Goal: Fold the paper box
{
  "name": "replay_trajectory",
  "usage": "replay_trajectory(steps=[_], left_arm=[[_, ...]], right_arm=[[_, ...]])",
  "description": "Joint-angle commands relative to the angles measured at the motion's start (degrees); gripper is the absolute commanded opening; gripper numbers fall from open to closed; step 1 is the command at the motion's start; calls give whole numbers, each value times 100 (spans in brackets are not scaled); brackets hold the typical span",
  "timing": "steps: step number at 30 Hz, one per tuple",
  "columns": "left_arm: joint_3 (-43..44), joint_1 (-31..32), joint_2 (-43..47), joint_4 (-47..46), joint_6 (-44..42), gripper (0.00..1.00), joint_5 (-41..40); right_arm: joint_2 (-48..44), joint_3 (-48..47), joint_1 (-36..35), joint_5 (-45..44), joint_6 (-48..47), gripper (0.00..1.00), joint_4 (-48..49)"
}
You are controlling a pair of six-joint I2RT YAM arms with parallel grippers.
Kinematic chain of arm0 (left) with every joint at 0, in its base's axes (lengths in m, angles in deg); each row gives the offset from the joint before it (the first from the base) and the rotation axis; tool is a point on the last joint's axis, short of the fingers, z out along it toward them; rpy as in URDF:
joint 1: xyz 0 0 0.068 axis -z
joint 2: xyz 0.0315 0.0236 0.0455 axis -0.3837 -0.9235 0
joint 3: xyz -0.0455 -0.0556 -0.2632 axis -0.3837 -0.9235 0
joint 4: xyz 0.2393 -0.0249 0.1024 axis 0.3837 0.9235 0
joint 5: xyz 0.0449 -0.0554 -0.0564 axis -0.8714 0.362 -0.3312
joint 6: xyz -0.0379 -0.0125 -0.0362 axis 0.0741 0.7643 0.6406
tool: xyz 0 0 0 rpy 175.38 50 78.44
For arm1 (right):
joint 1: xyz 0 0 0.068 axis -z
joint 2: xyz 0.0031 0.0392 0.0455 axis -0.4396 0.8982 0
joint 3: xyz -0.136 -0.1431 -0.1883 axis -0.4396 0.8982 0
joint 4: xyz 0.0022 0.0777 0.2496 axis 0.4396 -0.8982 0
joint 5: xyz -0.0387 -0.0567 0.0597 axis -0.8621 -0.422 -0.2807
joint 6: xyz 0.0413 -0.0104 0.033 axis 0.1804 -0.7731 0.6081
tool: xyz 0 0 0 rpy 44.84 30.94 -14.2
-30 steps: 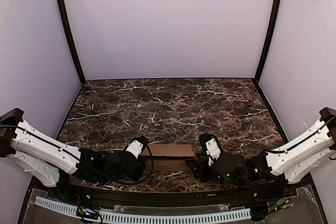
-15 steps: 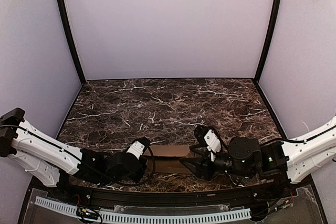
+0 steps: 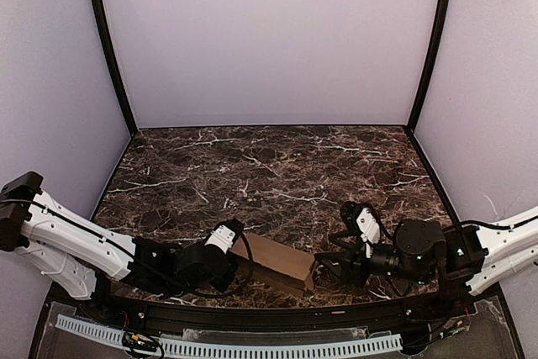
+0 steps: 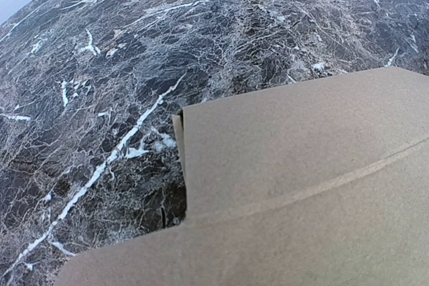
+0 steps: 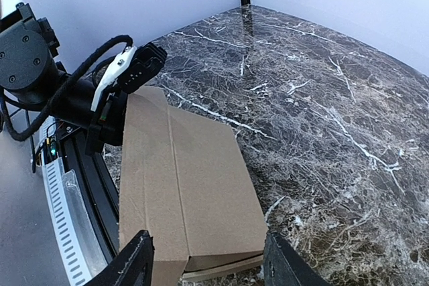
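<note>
The paper box [image 3: 277,260] is a tan folded carton lying slantwise on the marble table near its front edge. My left gripper [image 3: 238,250] is at the box's left end and looks shut on it. In the left wrist view the cardboard [image 4: 301,185] fills the lower right and hides the fingers. My right gripper [image 3: 329,260] is open just off the box's right end. In the right wrist view its fingers [image 5: 137,259] stand wide to either side of the box's near end [image 5: 194,179] without touching it, and the left gripper [image 5: 117,108] shows at the far end.
The dark marble table [image 3: 277,166] stretches back to the lilac walls with black corner posts [image 3: 109,48]. A black rail and a white cable chain [image 3: 252,346] run along the near edge, close in front of the box.
The box's right end has swung toward the near edge, so the box now lies slanted. My right gripper has drawn back to the right, off the box. My left gripper stays at the left end.
</note>
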Motion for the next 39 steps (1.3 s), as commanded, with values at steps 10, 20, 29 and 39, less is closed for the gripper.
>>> replay_trajectory(steps=[10, 20, 29, 39], left_arm=[[168, 91, -105, 220, 33, 1, -74], [175, 166, -189, 242, 87, 1, -138], [-19, 261, 182, 373, 121, 30, -11], [-423, 318, 1548, 992, 314, 37, 603]], right_arm=[[1568, -645, 46, 172, 301, 30, 908], [2743, -931, 230, 785, 545, 8, 1492], [3471, -960, 270, 800, 803, 1, 1338], [3926, -897, 294, 808, 932, 0, 1301]])
